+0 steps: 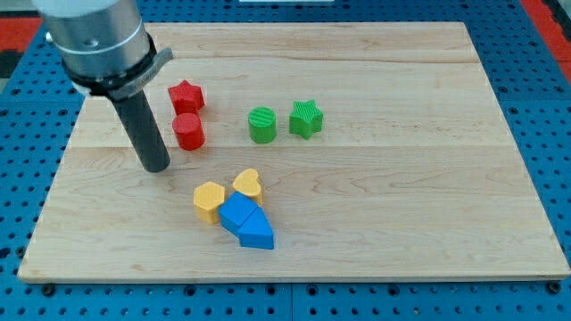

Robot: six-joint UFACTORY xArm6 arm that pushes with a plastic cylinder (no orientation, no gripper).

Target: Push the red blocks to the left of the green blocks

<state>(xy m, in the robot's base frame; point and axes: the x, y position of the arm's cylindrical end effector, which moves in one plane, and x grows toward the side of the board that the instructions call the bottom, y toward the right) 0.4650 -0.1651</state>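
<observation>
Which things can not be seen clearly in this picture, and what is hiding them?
- Arm above my tip: cut off by the view's top and left edges.
- Contact between the blue blocks, yellow hexagon block and yellow heart block: they crowd together, so their hidden sides and the blue blocks' exact shapes are unclear.
- Red star block and red cylinder block: touching or just apart, cannot tell.
- Board: bottom corners partly cut off.

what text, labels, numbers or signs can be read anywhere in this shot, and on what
None: no words, labels, numbers or signs can be read in this view.
The wooden board, the red blocks, the green blocks, the yellow blocks, the blue blocks and my tip are all unmarked.
</observation>
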